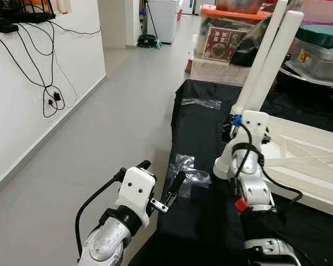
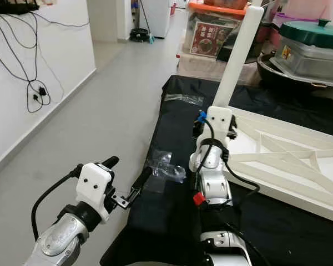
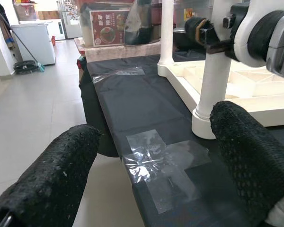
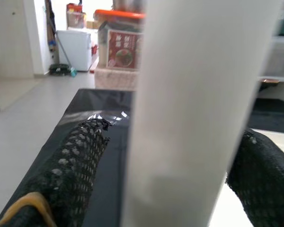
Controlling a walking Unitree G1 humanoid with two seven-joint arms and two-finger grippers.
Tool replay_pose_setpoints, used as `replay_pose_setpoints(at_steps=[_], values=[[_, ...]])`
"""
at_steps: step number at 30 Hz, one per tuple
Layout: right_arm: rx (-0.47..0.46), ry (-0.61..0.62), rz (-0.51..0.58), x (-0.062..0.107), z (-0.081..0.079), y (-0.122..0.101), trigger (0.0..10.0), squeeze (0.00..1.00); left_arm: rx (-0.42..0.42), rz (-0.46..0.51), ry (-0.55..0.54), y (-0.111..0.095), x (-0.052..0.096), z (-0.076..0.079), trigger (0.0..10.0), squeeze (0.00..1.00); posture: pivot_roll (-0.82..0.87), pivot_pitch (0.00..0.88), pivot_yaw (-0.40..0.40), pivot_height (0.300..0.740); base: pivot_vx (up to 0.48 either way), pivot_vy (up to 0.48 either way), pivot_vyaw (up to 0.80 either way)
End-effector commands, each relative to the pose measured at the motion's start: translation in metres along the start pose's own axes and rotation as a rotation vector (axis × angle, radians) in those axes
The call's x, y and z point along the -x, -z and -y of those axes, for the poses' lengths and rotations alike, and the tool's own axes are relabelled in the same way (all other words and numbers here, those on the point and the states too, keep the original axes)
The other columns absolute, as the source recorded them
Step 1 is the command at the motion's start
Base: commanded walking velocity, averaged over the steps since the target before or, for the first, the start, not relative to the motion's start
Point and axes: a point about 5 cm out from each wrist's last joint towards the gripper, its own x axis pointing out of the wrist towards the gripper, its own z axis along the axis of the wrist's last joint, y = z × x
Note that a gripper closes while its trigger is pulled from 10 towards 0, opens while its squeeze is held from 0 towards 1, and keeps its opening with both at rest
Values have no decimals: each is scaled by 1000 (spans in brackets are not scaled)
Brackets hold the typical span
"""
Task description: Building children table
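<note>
I'm seeing a dark red printed label (image 3: 109, 27) on the clear plastic storage box with an orange lid (image 1: 225, 33), but I can't read its characters.

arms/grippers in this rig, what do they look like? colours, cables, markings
Silver metal forearms with white plastic wrist housings. Left gripper and right gripper each have two long black fingers with a textured mesh surface. Black cables loop outside both wrists; the right arm carries a red tab and a blue connector.
</note>
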Motion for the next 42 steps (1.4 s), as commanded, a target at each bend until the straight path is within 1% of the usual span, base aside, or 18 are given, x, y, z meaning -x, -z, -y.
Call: replay_pose_setpoints(at_steps=[1,4,11,14,20,21,22,23,27,32,34,36,37,38,39,40,41,42], values=[[-8,-39,-43,5,-4,8,10000,0,6,-7,9,2,-1,2,10000,0,107,0,-87,740,0,0,0],[-16,-66,-72,10,-8,13,10000,0,6,-6,8,2,-1,2,10000,0,105,0,-87,740,0,0,0],[25,-17,-186,16,-11,33,10000,0,7,-6,10,2,-2,2,10000,0,111,0,-90,740,0,0,0],[-4,-9,-212,11,-16,34,10000,0,6,-4,6,1,-2,1,10000,0,112,0,-91,740,0,0,0],[-11,11,-215,2,-17,31,10000,0,3,-4,5,1,-2,1,10000,0,115,0,-95,740,0,0,0],[-18,22,-214,0,-16,30,9765,0,2,-3,4,1,-2,1,10000,0,113,0,-94,740,0,0,0],[-21,27,-214,-2,-16,28,3059,0,3,-3,3,1,-2,1,10000,0,113,0,-94,740,0,0,0],[-23,32,-209,-3,-16,27,0,0,2,-3,2,1,-2,0,10000,0,113,0,-94,740,0,0,0],[-37,22,-203,-3,-16,23,0,0,1,-4,0,1,-2,0,10000,0,115,0,-94,740,0,0,0],[-78,-92,-213,0,-21,24,0,0,2,-5,0,1,-2,0,10000,0,107,2,-89,740,0,0,0],[-163,-254,-238,4,-23,26,0,0,5,-6,1,2,-2,0,10000,0,97,6,-83,740,0,0,0],[-163,-254,-238,4,-23,26,0,0,5,-6,1,2,-2,0,10000,0,97,6,-83,740,0,0,0],[-198,-320,-246,6,-23,26,0,0,6,-6,2,2,-2,0,10000,0,97,6,-83,740,0,0,0],[-198,-320,-246,6,-23,26,0,0,6,-6,2,2,-2,0,10000,0,97,6,-83,740,0,0,0],[-229,-431,-256,8,-18,27,0,0,6,-7,3,2,-2,0,10000,0,94,6,-79,740,0,0,0],[-229,-431,-256,8,-18,27,0,0,6,-7,3,2,-2,0,10000,0,94,6,-79,740,0,0,0],[-247,-528,-278,9,-9,30,0,0,6,-7,4,2,-2,0,10000,0,92,7,-76,740,0,0,0],[-247,-528,-278,9,-9,30,0,0,6,-7,4,2,-2,0,10000,0,92,7,-76,740,0,0,0]])
